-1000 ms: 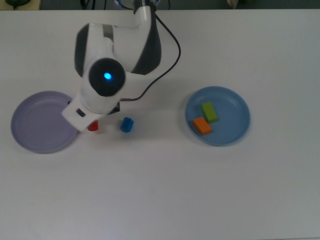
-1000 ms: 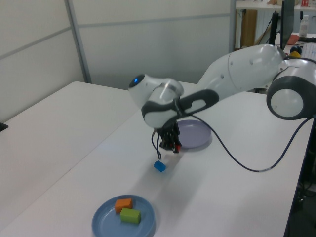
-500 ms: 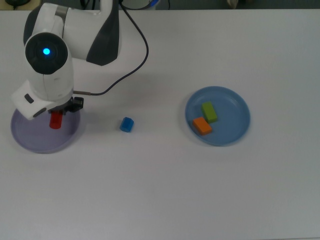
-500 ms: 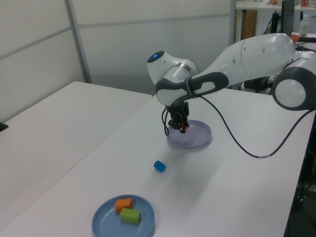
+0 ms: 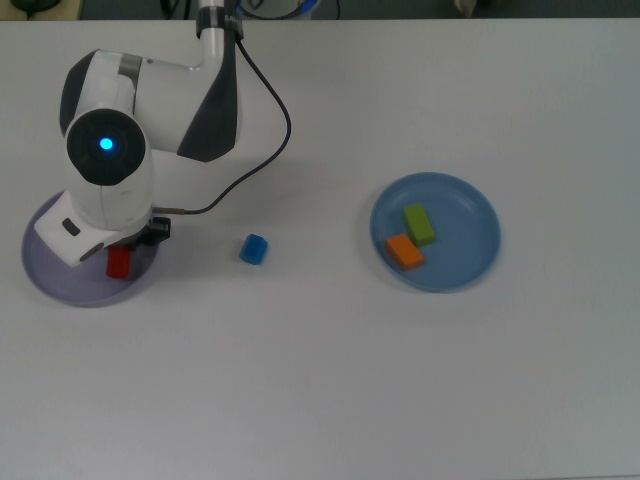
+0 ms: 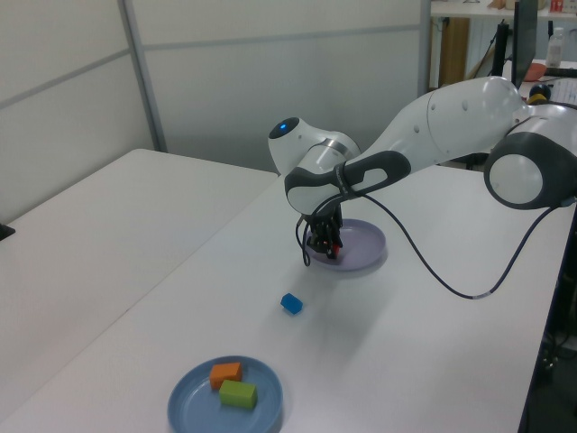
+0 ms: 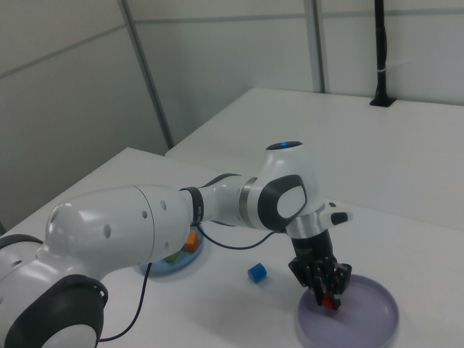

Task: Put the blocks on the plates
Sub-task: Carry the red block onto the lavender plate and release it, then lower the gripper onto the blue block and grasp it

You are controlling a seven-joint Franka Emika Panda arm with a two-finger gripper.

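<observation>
Hand (image 7: 325, 292) low over the lavender plate (image 7: 377, 317) grips the red cylinder (image 5: 118, 262), seemingly light, rigid and smooth, best pinched across its sides.

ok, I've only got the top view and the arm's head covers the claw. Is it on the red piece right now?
Observer: Yes. In the right view the claw is shut on the red cylinder, which shows between the dark fingers.
Operator: How high over the plate?
Observer: Low. In the left view the claw hangs just above the lavender plate, over the edge nearer the blue block. I cannot tell whether the cylinder touches the plate.
</observation>
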